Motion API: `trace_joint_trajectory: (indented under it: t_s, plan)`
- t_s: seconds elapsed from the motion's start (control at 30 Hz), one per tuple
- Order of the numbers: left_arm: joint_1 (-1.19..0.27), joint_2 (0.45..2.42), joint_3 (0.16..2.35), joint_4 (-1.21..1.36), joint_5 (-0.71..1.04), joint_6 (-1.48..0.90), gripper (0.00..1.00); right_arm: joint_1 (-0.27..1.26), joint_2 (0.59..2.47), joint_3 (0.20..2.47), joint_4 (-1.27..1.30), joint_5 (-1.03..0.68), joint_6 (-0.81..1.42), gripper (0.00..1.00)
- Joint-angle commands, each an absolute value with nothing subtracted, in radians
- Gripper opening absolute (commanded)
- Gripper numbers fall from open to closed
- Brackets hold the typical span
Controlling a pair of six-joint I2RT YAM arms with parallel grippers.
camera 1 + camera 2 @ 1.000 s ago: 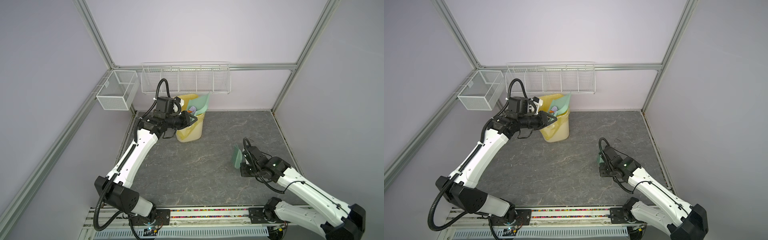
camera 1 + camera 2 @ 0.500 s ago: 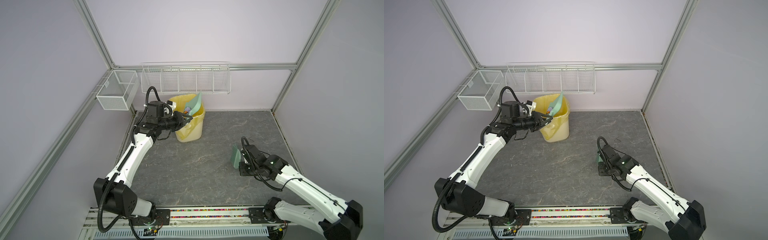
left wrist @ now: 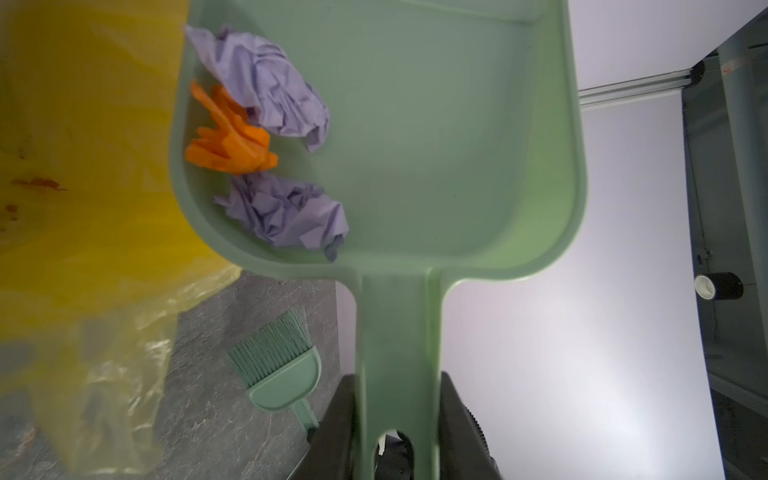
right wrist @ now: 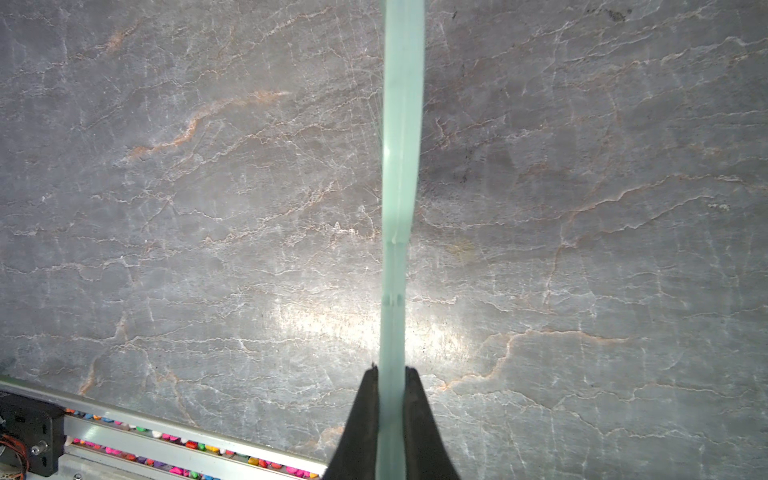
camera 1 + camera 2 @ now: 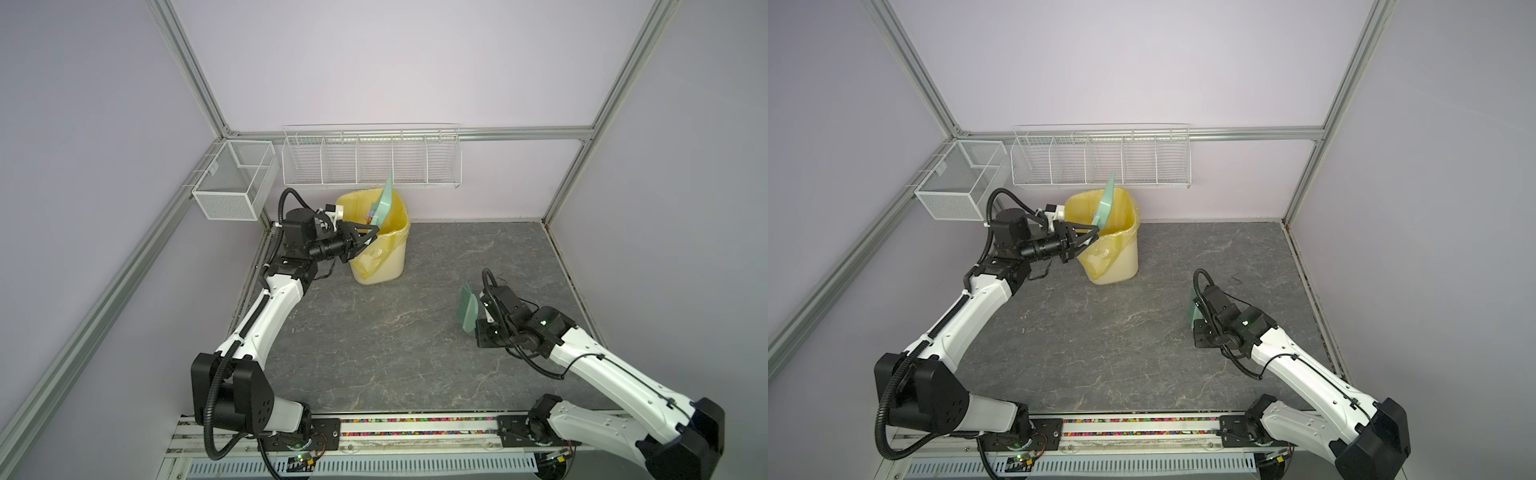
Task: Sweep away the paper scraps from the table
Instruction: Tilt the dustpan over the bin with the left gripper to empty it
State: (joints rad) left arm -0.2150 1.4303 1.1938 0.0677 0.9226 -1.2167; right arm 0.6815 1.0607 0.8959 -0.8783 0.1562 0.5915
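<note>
Paper scraps at dustpan edge over bin rim; brush well apart.

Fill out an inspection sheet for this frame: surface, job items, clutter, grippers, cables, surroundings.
Surface: dark grey veined table; no loose scraps seen on it.
Job's things: three paper scraps, two lilac and one orange, lie in the dustpan, which is tilted steeply over the yellow-lined bin.
Clutter: nothing seen.
Grippers: left gripper shut on the dustpan's handle; right gripper shut on the brush.
Cables: black cable loops at both wrists; no snag seen.
Surroundings: wire rack and mesh basket on the frame, both apparently empty.
</note>
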Motion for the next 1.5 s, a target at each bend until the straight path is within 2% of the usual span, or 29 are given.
trace_joint_trajectory:
  t_s: [0.0, 0.23, 0.5, 0.77, 1.47]
  plan:
    - [-0.206, 1.435, 1.142, 0.388, 0.98, -1.447, 0.0, 0.691, 1.051, 0.906, -0.871, 0.16, 0.597, 0.07]
    - [-0.199, 1.459, 1.09, 0.569, 0.986, -1.579, 0.0, 0.694, 1.051, 0.902, -0.873, 0.163, 0.6, 0.07]
    - [-0.196, 1.562, 1.005, 1.071, 0.946, -1.954, 0.0, 0.694, 1.043, 0.902, -0.876, 0.169, 0.602, 0.07]
    - [-0.196, 1.636, 0.969, 1.338, 0.893, -2.15, 0.0, 0.696, 1.051, 0.908, -0.874, 0.169, 0.605, 0.07]
    - [-0.196, 1.614, 0.934, 1.385, 0.898, -2.175, 0.0, 0.699, 1.042, 0.906, -0.859, 0.159, 0.62, 0.07]
